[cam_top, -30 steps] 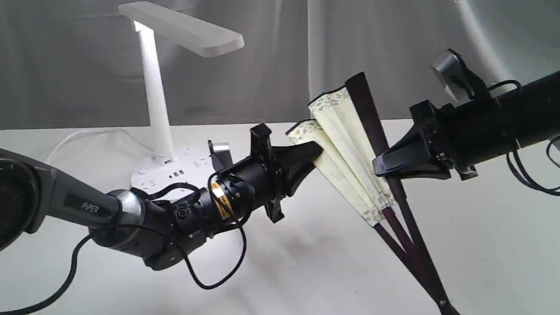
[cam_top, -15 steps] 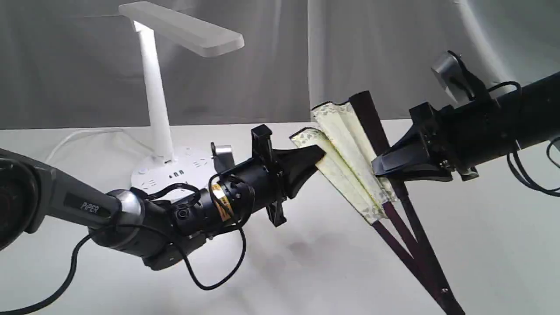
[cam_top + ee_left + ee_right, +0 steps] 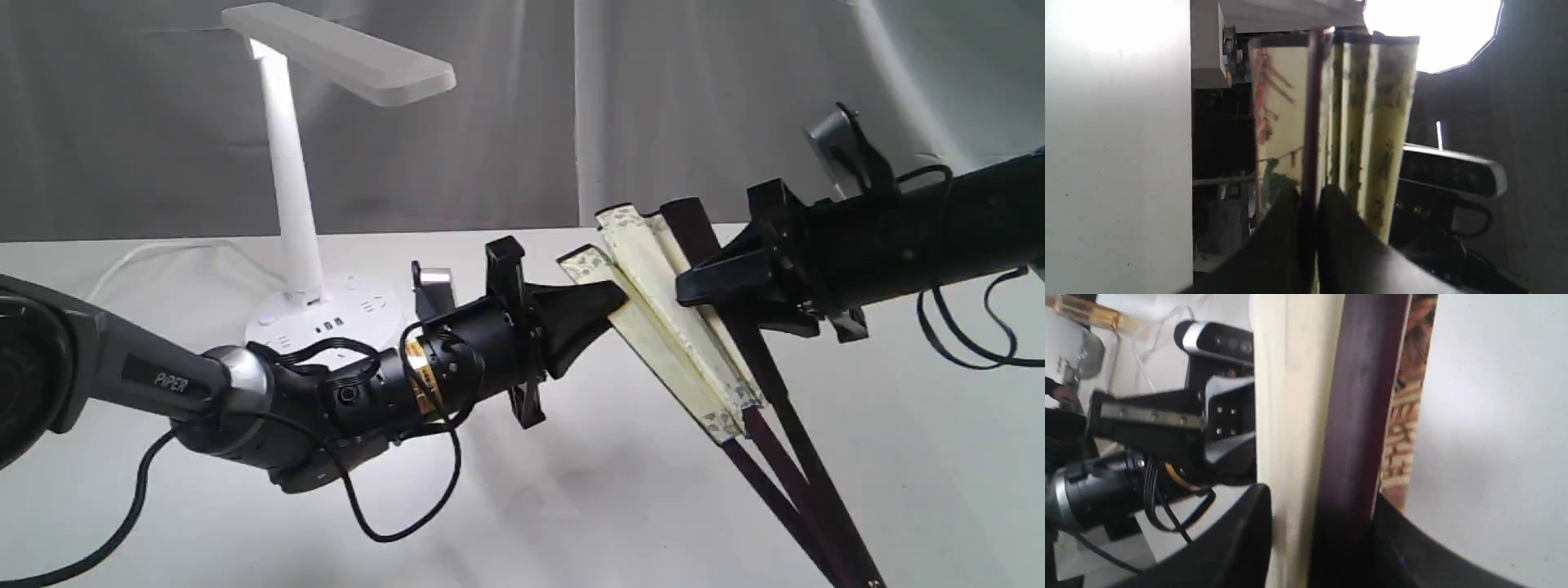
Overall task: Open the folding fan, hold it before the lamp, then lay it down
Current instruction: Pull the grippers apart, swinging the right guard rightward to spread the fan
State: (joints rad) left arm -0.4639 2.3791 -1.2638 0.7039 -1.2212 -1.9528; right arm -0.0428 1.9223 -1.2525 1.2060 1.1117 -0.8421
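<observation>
The folding fan (image 3: 665,322) hangs partly spread above the table, slanted, with its pivot low at the right. Cream pleats show between dark maroon guards. My left gripper (image 3: 611,309) is shut on the fan's left edge; in the left wrist view its fingers (image 3: 1290,212) pinch a maroon rib of the fan (image 3: 1355,122). My right gripper (image 3: 692,287) is part open around the right guard; its wrist view shows the fan (image 3: 1359,396) between the pads. The white lamp (image 3: 290,188) stands at the back left, well left of the fan.
The lamp's round base (image 3: 286,331) with sockets sits just behind my left forearm, its white cord (image 3: 139,257) trailing left. The white table (image 3: 571,506) lies under both arms. A grey curtain (image 3: 694,98) closes the back.
The fan has sunk and shifted right, and its pleats have drawn closer together. My left gripper moved right; my right gripper moved left and slightly up.
</observation>
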